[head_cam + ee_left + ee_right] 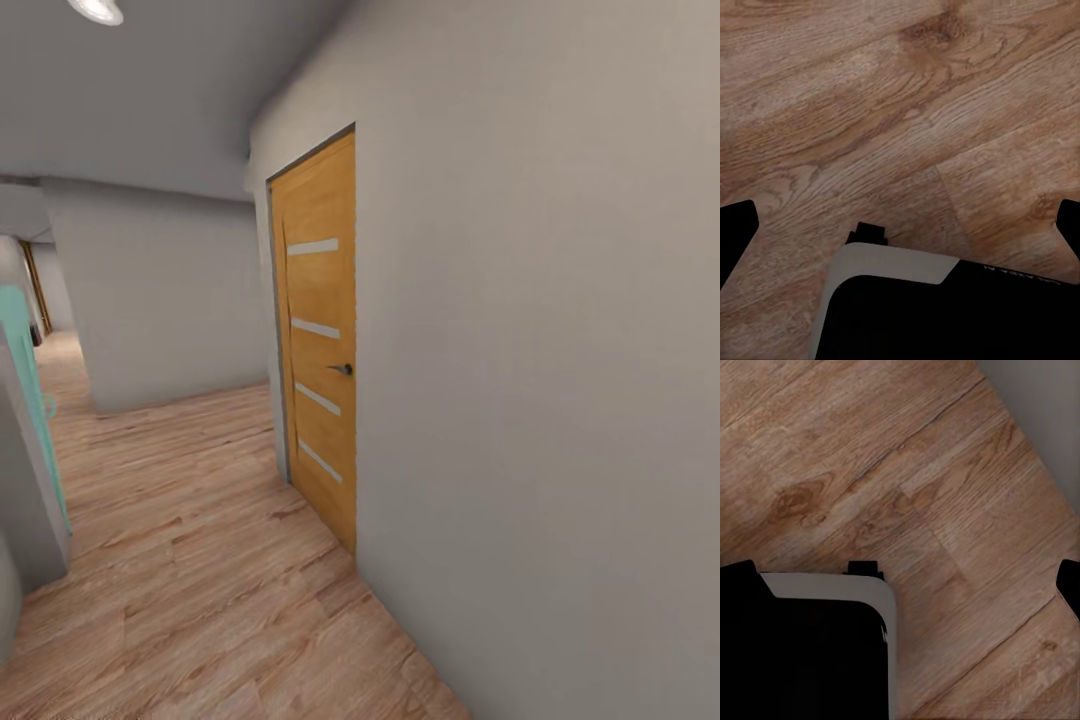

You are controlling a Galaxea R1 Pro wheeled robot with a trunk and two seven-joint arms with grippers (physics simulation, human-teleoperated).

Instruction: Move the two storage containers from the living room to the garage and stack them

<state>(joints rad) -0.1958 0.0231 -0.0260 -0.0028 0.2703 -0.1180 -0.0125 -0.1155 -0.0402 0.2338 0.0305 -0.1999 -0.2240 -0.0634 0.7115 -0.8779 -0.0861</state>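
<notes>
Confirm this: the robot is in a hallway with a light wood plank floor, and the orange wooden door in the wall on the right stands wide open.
Not quite. The orange wooden door is closed, sitting flat in its frame with its dark handle toward the hallway, as the head view shows. The rest holds: it is a hallway with a light wood plank floor, and the door is set in the wall on the right.

a door point(318, 340) sits mid-frame in the wall point(540, 350) filling the right. plank floor point(200, 580) spreads lower left, a corridor receding upper left.
</notes>
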